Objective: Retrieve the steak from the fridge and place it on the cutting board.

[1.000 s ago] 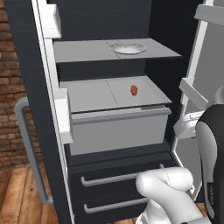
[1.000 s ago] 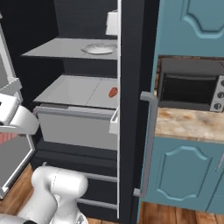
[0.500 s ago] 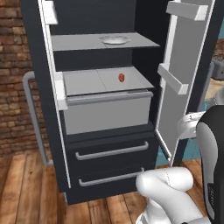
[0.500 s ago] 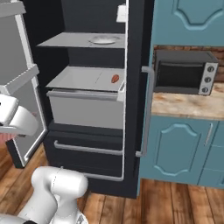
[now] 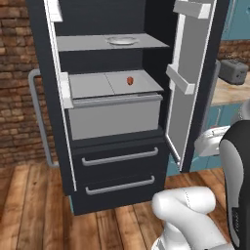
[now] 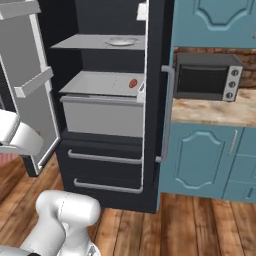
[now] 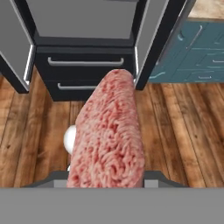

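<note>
My gripper [image 7: 107,186] is squeezed shut on the steak [image 7: 109,135]. My finger tips are hidden under the meat, so I cannot see just where they touch it. The steak sticks out from my hand, up in the air over the wooden floor [image 7: 183,131], outside the fridge [image 5: 112,161] and in front of its bottom drawers.

The steak is a long pinkish-red slab. It is bumpy and crumbly all over, with little pale bits mixed in (it looks a bit like mince). Its far end is round.

The fridge is tall and dark, and both of its doors stand open. The right door [image 5: 188,83] has white bins on its inside. At the left edge of the fridge is a long grey bar handle [image 5: 41,122].

Inside, a pale round plate [image 5: 122,41] sits near the middle of the top shelf. On the grey shelf below it, close to the middle, lies a small round orange-red thing [image 5: 130,80]. Under that shelf is a big grey box drawer [image 5: 114,117], and lower down are two dark drawers with grey bars.

To the right of the fridge is a toaster oven [image 6: 207,77] on a counter [image 6: 215,111] over blue cupboards [image 6: 205,160].
</note>
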